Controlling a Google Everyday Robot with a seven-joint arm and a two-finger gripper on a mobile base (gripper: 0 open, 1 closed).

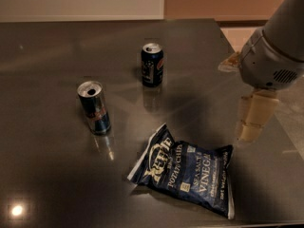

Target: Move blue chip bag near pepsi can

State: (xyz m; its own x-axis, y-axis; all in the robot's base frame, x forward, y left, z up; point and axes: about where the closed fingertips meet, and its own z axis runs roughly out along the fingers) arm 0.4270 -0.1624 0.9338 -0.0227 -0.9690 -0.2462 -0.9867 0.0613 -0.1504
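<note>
The blue chip bag (187, 175) lies flat on the dark table (57, 175), front centre-right, navy foil with pale lettering and white edges. The pepsi can (152, 64) stands upright behind it, toward the middle of the table, short and dark blue with a round logo and a silver top. The bag and the can are well apart. My gripper (250, 132) hangs from the grey arm at the right edge of the table. It points down, right of the bag's right end and above the table surface, and touches neither thing.
A taller, slimmer blue and silver can (94, 107) with red marks stands upright left of the bag. The table's right edge runs just past the gripper, with pale floor (289, 113) beyond. A wall lies behind the table's far edge.
</note>
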